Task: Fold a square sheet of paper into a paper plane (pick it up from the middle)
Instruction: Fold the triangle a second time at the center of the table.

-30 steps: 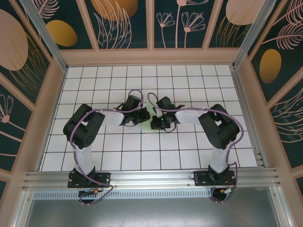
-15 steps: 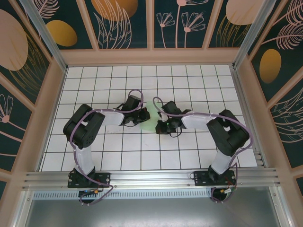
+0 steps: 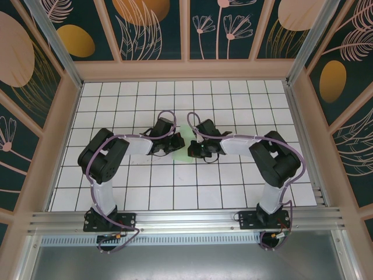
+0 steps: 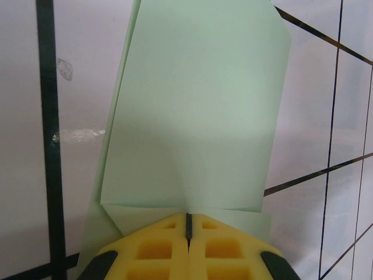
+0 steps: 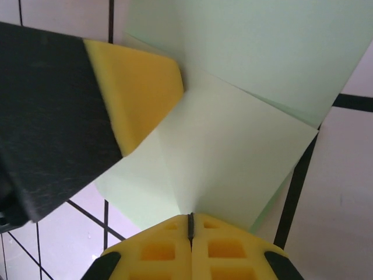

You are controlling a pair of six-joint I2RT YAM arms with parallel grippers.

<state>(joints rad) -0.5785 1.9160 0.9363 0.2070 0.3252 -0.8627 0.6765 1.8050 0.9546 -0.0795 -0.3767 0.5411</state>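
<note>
i can read no words, numbers or brands: the pale mint-green folded paper (image 4: 192,105) is blank, the white gridded floor tiles (image 3: 137,197) around it carry plain black lines.

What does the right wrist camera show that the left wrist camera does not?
Right wrist view: the left gripper, black body with yellow pad, lies over the folded pale mint-green paper sheet. Left wrist view: one long paper flap running away from the camera, and a small grey scuff on the white gridded floor. Both: that arm's own yellow fingers shut at the bottom edge, as on the right gripper, tips at a paper crease.
</note>
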